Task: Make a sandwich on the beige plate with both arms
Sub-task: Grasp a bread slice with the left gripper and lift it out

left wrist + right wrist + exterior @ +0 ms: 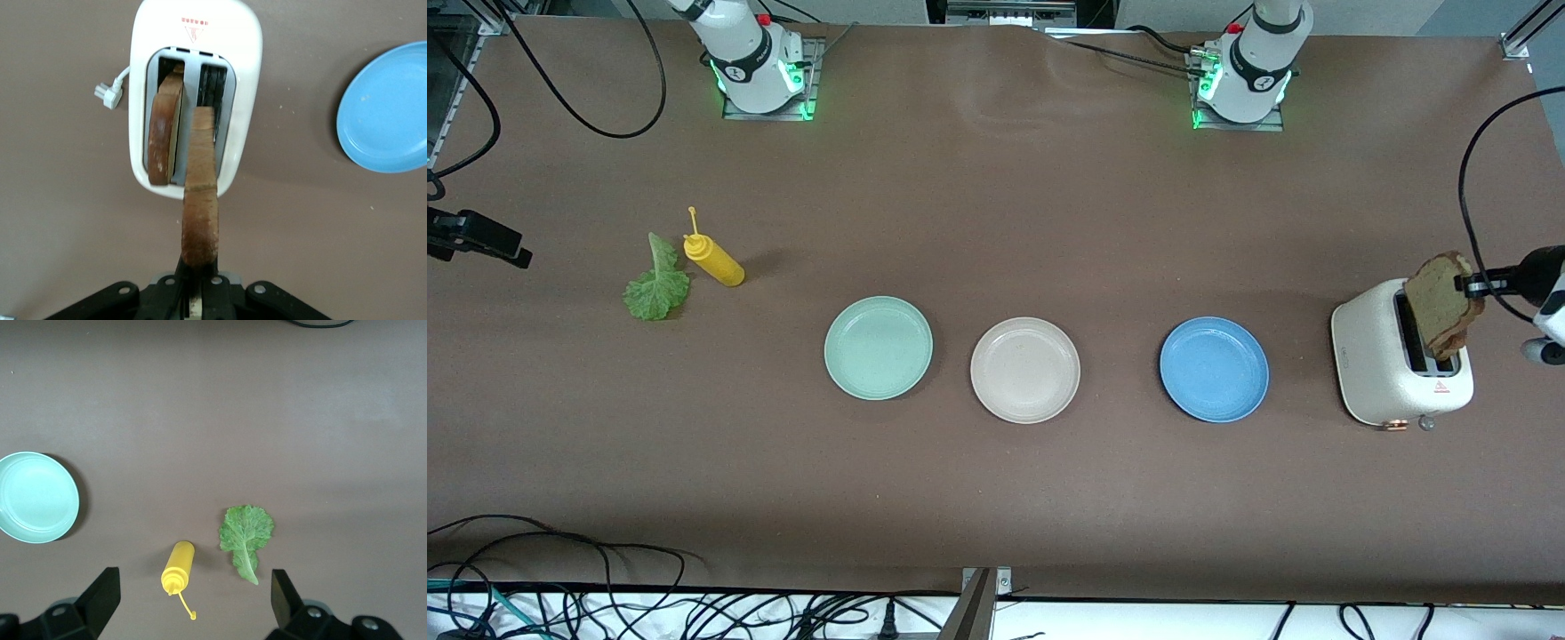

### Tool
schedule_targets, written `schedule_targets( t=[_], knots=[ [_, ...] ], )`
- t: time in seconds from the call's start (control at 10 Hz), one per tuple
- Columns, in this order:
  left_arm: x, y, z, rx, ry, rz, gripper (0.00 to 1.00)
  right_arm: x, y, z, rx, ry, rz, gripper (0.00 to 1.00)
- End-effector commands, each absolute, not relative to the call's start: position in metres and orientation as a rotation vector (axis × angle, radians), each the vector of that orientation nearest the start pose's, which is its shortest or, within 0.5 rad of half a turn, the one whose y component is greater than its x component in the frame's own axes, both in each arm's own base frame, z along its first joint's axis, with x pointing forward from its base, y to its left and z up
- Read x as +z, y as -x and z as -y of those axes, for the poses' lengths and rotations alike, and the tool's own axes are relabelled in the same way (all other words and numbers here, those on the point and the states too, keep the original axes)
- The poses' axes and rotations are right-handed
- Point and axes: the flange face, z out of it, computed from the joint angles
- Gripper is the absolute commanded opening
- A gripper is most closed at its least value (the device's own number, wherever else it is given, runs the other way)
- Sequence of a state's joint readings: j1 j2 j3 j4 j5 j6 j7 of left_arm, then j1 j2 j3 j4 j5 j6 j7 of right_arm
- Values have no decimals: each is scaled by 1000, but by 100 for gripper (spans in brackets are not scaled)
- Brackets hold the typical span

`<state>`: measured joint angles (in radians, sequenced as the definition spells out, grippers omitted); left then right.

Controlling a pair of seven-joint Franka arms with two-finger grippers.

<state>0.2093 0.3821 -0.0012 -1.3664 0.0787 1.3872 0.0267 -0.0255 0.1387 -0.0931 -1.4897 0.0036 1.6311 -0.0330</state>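
My left gripper (1478, 284) is shut on a brown bread slice (1439, 298) and holds it upright over the white toaster (1387, 373). In the left wrist view the gripper (199, 280) pinches the slice (200, 193) by its edge above one slot. A second slice (163, 133) stands in the other slot. The beige plate (1024, 370) lies bare at the table's middle. The lettuce leaf (656, 289) lies toward the right arm's end. My right gripper (193, 603) is open and empty, high over the lettuce (245, 532); it is at the left edge of the front view.
A yellow mustard bottle (713, 260) lies beside the lettuce, also in the right wrist view (177, 567). A mint green plate (878, 348) and a blue plate (1214, 369) flank the beige one. The toaster's plug (107, 95) lies loose beside it.
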Motion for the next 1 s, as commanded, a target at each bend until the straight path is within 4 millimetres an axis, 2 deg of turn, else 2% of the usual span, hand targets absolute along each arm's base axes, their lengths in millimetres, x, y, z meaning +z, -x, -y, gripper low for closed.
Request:
schedule_targets(
  t=[0.0, 0.2, 0.3, 0.5, 0.7, 0.9],
  knots=[
    [519, -612, -131, 555, 3038, 238, 0, 593, -596, 69, -5, 3128, -132, 100],
    [537, -610, -122, 512, 3051, 217, 0, 593, -596, 69, -5, 3128, -132, 100],
    [537, -612, -113, 510, 3054, 189, 0, 593, -596, 69, -5, 3128, -132, 100],
    [538, -612, -109, 505, 3060, 175, 0, 593, -596, 69, -5, 3128, -132, 100],
    [538, -617, -80, 499, 3071, 116, 0, 593, -596, 69, -5, 3128, -132, 100],
    [533, -618, -58, 459, 3192, 90, 0, 592, -596, 69, -2, 3128, -132, 100]
  ],
)
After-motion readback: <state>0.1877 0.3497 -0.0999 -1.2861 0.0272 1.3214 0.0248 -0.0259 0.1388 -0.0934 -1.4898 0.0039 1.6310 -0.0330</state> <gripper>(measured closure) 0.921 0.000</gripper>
